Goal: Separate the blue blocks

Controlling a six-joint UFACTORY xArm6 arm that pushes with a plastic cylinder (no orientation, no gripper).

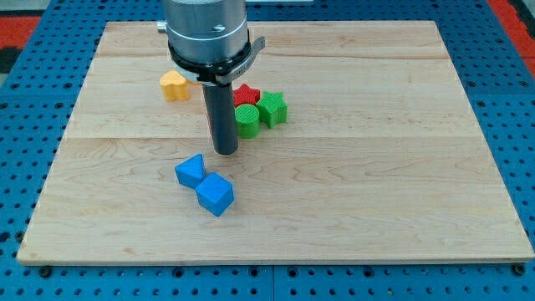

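The two blue blocks sat in the lower left of centre, on the pale wooden board. The upper one, the blue wedge (pixel 191 171), was a small chunky piece with slanted faces; the lower, the blue cube (pixel 216 195), lay just down and to the right of it. They touched at a corner, or very nearly, so the pair read as one diagonal run. Both looked like matte, smooth-faced blocks.

My tip (pixel 226 152) came down just above and to the right of the blue wedge, near it but apart, with bare wood between. The rod was a straight dark cylinder hanging from a broad grey metal mount at the top centre of the frame. There were no jaws to open or close here, only that blunt rod end.

Right behind the rod sat a tight cluster: a green cylinder (pixel 247 119) with ribbed sides just right of the shaft, a green star-like block (pixel 272 109) touching it on the right, and a red star (pixel 247 94) tucked behind them, partly hidden by the rod. Off to the upper left, well apart, was a yellow block (pixel 174 85) of rounded, heart-like shape.

The board (pixel 376 167) showed light grain in long planks, resting on a blue perforated table (pixel 25 125).
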